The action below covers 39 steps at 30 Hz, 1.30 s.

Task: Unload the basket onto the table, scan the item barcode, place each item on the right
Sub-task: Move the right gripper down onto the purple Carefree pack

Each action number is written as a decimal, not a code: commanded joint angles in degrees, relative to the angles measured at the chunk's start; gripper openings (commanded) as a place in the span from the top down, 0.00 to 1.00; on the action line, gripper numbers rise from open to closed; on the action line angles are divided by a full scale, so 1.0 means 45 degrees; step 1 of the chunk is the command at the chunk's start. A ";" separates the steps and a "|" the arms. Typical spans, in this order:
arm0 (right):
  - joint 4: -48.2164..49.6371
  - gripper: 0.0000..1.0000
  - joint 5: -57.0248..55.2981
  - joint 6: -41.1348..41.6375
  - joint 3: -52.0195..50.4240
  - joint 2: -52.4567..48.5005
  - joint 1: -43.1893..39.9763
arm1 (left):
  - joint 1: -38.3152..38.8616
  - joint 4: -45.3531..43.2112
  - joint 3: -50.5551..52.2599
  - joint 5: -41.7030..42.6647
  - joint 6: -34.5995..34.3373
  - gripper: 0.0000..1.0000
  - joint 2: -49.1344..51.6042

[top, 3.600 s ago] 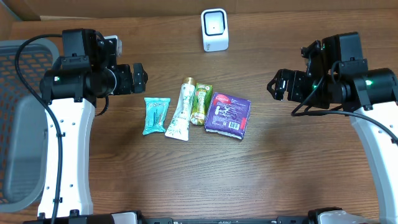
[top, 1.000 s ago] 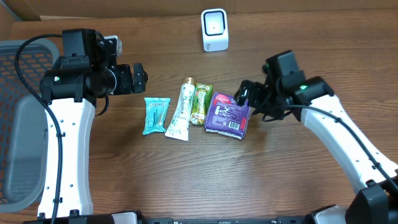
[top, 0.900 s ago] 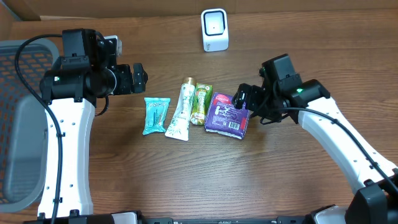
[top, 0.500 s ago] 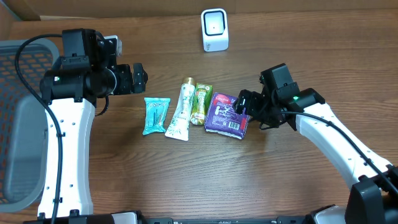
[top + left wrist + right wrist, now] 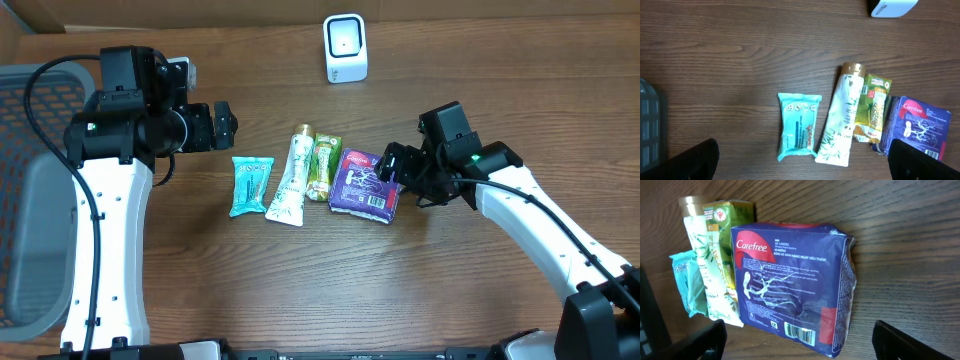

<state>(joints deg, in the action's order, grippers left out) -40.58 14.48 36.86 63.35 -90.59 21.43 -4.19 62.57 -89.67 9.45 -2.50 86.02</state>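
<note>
**Right arm has come over to the purple pack**

The right claw (image 5: 392, 165) used to be far out on the right side. Now it has swung in and sits just beside the right edge of the pack (image 5: 366, 184). In the last little bit it has hardly moved, so I think it is lining up for a grab. The claw is wide open and has nothing in it yet. I cannot tell if it is touching the pack.

The pack has not moved. It lies flat on the tabletop (image 5: 300, 280), at the right end of a short row of things. From the right wrist you can see its barcode (image 5: 801, 332) on the face that points up, near one edge. That is good news, because the barcode is easy to find.

Next to the pack are a green packet (image 5: 323, 167), then a white tube (image 5: 291, 176), then blue wipes (image 5: 250, 185). None of them has moved.

The left claw (image 5: 225, 125) has stayed up over the left side. It is wide open too and holds nothing.

Far at the back stands the white scanner (image 5: 345, 48), well apart from the pack. So the scan is not done yet. I think the pack must be gripped first, then lifted and turned so the barcode faces the scanner. The pack looks soft, so it may squash or slip.
</note>
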 commanded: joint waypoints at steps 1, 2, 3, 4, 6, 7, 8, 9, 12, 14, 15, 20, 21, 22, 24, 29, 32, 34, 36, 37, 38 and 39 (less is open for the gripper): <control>0.0000 0.07 -0.0612 0.0782 -0.0092 -0.0024 0.0121 | 0.0053 0.0015 -0.0335 0.0102 0.0321 0.01 0.0053; 0.0005 0.07 -0.0699 0.0840 -0.0092 -0.0039 0.0155 | 0.0053 0.0015 -0.0335 0.0102 0.0321 0.00 0.0053; 0.0039 0.07 -0.0753 0.0869 -0.0092 -0.0044 0.0189 | 0.0053 0.0015 -0.0335 0.0102 0.0321 0.01 0.0053; 0.0092 0.07 -0.0772 0.0869 -0.0092 -0.0044 0.0228 | 0.0053 0.0015 -0.0335 0.0102 0.0321 0.01 0.0053; 0.0146 0.07 -0.0787 0.0869 -0.0092 -0.0044 0.0238 | 0.0053 0.0015 -0.0335 0.0102 0.0321 0.01 0.0053; 0.0151 0.07 -0.0787 0.0869 -0.0092 -0.0044 0.0238 | 0.0053 0.0015 -0.0335 0.0102 0.0321 0.00 0.0053; 0.0151 0.08 -0.0782 0.0869 -0.0092 -0.0044 0.0238 | 0.0053 0.0015 -0.0335 0.0102 0.0321 0.00 0.0053; 0.0151 0.08 -0.0787 0.0865 -0.0092 -0.0049 0.0238 | 0.0053 0.0015 -0.0335 0.0102 0.0321 0.01 0.0053; 0.0151 0.08 -0.0787 0.0865 -0.0092 -0.0112 0.0238 | 0.0053 0.0015 -0.0335 0.0102 0.0321 0.01 0.0053; 0.0146 0.08 -0.0719 0.0884 -0.0092 -0.0219 0.0238 | 0.0053 0.0015 -0.0335 0.0102 0.0325 0.00 0.0053; 0.0146 0.08 -0.0670 0.1005 -0.0092 -0.0316 0.0238 | 0.0053 0.0015 -0.0335 0.0102 0.0321 0.00 0.0053; 0.0282 0.08 0.0005 0.1205 -0.0092 -0.1015 0.0248 | 0.0063 0.0015 -0.0335 0.0102 0.0321 0.00 0.0053; 0.0340 0.08 0.0112 0.1200 -0.0092 -0.1151 0.0248 | 0.0063 0.0015 -0.0335 0.0102 0.0321 0.01 0.0053; 0.0393 0.08 0.0170 0.1195 -0.0092 -0.1292 0.0248 | 0.0063 0.0015 -0.0335 0.0102 0.0321 0.01 0.0053; 0.0520 0.08 0.0223 0.1180 -0.0092 -0.1554 0.0248 | 0.0058 0.0015 -0.0335 0.0102 0.0321 0.01 0.0053; 0.1195 0.03 0.0661 0.0374 -0.0092 -0.2040 0.0248 | 0.0058 0.0015 -0.0335 0.0102 0.0321 0.00 0.0053; 0.1409 0.05 0.0714 0.0369 -0.0092 -0.2118 0.0248 | 0.0058 0.0015 -0.0335 0.0102 0.0321 0.00 0.0053; 0.1409 0.11 0.0719 0.0117 -0.0092 -0.2118 0.0253 | 0.0058 0.0015 -0.0335 0.0102 0.0321 0.01 0.0053; 0.1321 0.14 0.0709 -0.0112 -0.0092 -0.2118 0.0248 | 0.0058 0.0015 -0.0335 0.0102 0.0321 0.00 0.0053; 0.1273 0.15 0.0699 -0.0185 -0.0092 -0.2118 0.0248 | 0.0058 0.0015 -0.0335 0.0102 0.0321 0.00 0.0053; 0.1234 0.16 0.0699 -0.0257 -0.0092 -0.2142 0.0248 | 0.0053 0.0015 -0.0335 0.0102 0.0321 0.00 0.0053; 0.1205 0.15 0.0675 -0.0253 -0.0092 -0.2176 0.0248 | 0.0058 0.0015 -0.0335 0.0102 0.0321 0.00 0.0053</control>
<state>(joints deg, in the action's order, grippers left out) -35.16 17.19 37.52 63.31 -99.83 22.22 -4.19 62.57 -89.67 9.45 -2.50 86.02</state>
